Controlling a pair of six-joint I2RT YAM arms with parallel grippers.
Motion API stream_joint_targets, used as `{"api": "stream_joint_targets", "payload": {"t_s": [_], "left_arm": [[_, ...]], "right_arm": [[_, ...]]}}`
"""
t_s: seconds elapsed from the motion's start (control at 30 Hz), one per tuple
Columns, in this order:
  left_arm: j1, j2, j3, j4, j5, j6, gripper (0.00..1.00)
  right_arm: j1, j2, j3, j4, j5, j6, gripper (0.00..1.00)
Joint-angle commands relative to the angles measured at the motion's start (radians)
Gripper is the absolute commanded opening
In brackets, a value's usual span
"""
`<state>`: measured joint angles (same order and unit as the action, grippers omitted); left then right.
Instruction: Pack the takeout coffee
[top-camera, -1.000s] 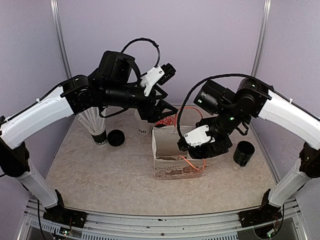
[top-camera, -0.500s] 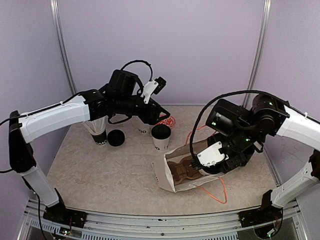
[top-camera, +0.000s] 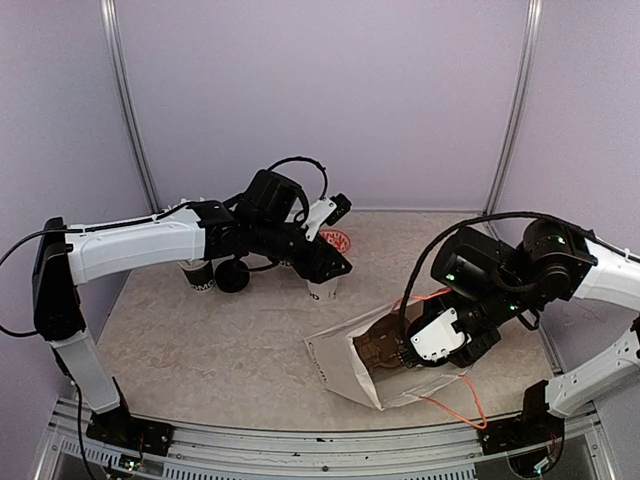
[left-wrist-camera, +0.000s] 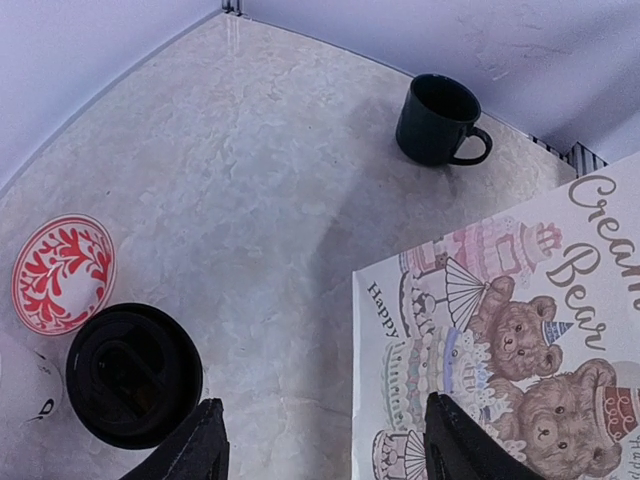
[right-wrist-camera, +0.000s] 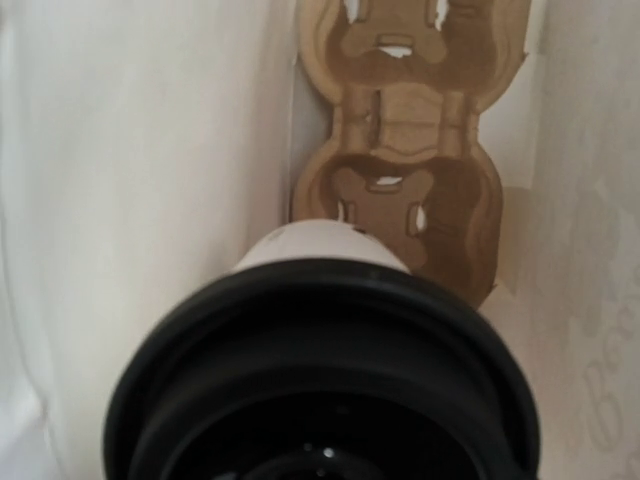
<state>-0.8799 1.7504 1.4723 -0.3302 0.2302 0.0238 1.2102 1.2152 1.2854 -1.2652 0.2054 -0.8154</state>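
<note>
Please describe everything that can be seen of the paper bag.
The bag is white paper, printed on one face with teddy bears, cakes and the words Happy and Bear. It lies tipped over on the table, its mouth open toward the right arm, which reaches inside with a black-lidded cup. A brown cardboard carrier sits at its bottom, with no cup seen in it. An orange cord handle trails on the table at the near side.

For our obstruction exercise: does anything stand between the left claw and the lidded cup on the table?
Nothing visible does. The open left claw hovers just above and beside the lidded cup, with no object between them.
</note>
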Motion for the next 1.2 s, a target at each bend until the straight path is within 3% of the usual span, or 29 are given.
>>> {"api": "stream_joint_targets", "payload": {"t_s": [0.0, 0.33, 0.73, 1.17], "left_arm": [[-0.005, 0.032, 0.012, -0.042, 0.030, 0.031, 0.65], [-0.013, 0.109, 0.018, -0.081, 0.066, 0.050, 0.65], [-0.022, 0.140, 0.030, -0.081, 0.119, 0.051, 0.66], [-0.014, 0.198, 0.014, -0.072, 0.094, 0.059, 0.66]], "right_arm": [[0.020, -0.029, -0.056, 0.074, 0.073, -0.048, 0.52], [0.020, -0.029, -0.093, 0.189, 0.118, 0.004, 0.52], [0.022, -0.125, -0.177, 0.238, 0.056, -0.128, 0.52], [0.022, -0.138, -0.286, 0.382, 0.137, -0.099, 0.52]]}}
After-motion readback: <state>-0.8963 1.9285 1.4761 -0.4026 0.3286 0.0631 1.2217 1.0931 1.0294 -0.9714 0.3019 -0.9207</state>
